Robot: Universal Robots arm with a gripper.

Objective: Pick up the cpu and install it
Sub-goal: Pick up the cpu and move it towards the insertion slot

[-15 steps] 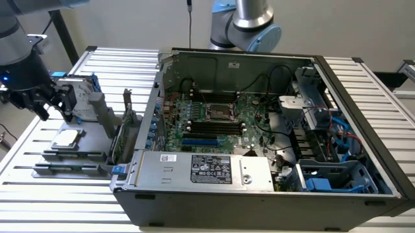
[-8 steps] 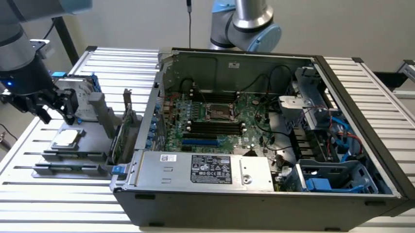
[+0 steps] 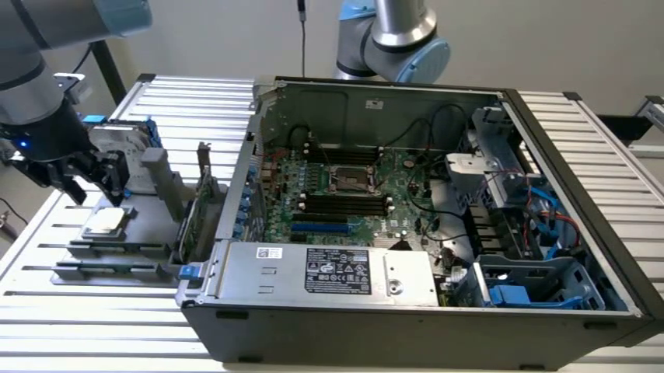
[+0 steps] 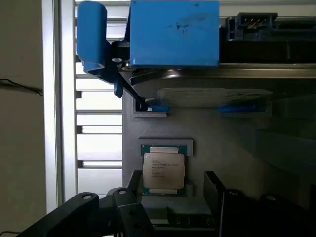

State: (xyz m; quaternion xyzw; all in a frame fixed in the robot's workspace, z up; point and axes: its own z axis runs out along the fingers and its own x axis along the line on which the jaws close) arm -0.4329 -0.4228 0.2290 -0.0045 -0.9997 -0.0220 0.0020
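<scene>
Exterior view is showing one gripper (image 3: 92,185) hanging just above one cpu (image 3: 106,221), its two fingers standing spread with nothing between them. The cpu is lying flat on one grey tray (image 3: 114,260) on the slatted table (image 3: 62,311), to the exterior view's left of one open computer case (image 3: 415,330). Inside the case one motherboard (image 3: 343,210) is lying flat, carrying one socket (image 3: 351,180) near its middle. One hard drive in a blue frame (image 3: 114,140) is standing on edge behind the gripper.

Wrist view is looking down on the cpu (image 4: 164,169), which is sitting in a shallow recess of the tray (image 4: 232,143). This view is bringing out faint print on the silver lid and a green rim around it. Two dark fingers (image 4: 98,212) are standing to either side of the cpu, apart from it. The blue frame (image 4: 173,32) is standing beyond the cpu.
</scene>
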